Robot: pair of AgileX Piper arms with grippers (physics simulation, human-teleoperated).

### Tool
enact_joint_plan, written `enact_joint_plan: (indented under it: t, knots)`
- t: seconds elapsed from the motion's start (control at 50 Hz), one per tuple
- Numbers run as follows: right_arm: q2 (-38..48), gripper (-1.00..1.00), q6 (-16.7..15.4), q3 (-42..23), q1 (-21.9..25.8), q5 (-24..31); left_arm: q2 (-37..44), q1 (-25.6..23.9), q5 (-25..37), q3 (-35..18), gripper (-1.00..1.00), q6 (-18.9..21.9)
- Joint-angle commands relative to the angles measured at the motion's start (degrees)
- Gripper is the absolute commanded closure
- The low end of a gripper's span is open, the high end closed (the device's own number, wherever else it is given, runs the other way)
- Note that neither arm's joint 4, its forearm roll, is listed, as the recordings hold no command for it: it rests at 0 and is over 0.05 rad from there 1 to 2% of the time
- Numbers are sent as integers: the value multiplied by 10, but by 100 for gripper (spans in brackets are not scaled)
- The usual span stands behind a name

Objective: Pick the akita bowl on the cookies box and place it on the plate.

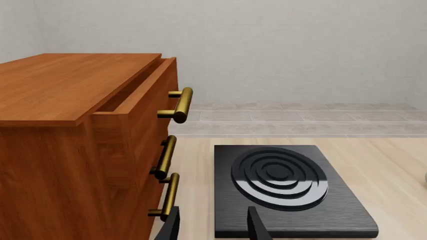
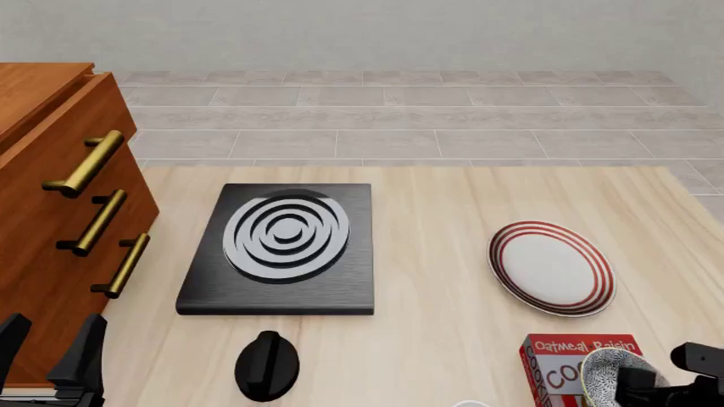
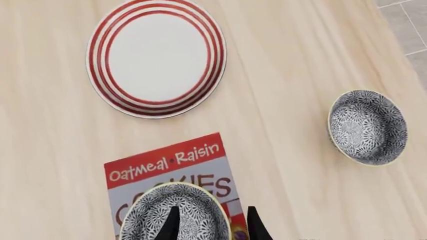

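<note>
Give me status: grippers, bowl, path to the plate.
Right gripper open over the akita bowl, no grasp yet. Left gripper open, idle by the drawers. Bowl on cookies box. Plate empty, path unobstructed.

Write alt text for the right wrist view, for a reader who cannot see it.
The right gripper hangs over a speckled bowl sitting on a red cookies box, one finger inside the bowl's rim and one outside. On the wooden table beyond lie a white plate with red rings and a second speckled bowl.

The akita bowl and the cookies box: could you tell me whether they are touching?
Touching. In the right wrist view the akita bowl sits directly on the cookies box, covering part of its lettering.
</note>
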Motion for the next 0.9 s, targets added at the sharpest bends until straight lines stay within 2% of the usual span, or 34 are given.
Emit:
enact_joint_plan:
  t: [0.02, 0.44, 0.56, 0.58, 0.62, 0.7, 0.9]
  knots:
    - [19, -100, -1, 21, 0, -24, 0, 0, 0, 0, -100, 0]
    - [56, -100, -1, 40, -8, -70, 0, 0, 0, 0, -100, 0]
    - [48, -100, -4, 36, -5, -62, 0, 0, 0, 0, -100, 0]
    - [42, 100, -8, 33, -6, -56, 0, 0, 0, 0, -100, 0]
    - [31, 100, -17, 26, -7, -45, 0, 0, 0, 0, -100, 0]
    - [11, 100, -16, 20, 4, -23, 0, 0, 0, 0, -100, 0]
    - [2, 100, -12, 4, -8, -11, 0, 0, 0, 0, -100, 0]
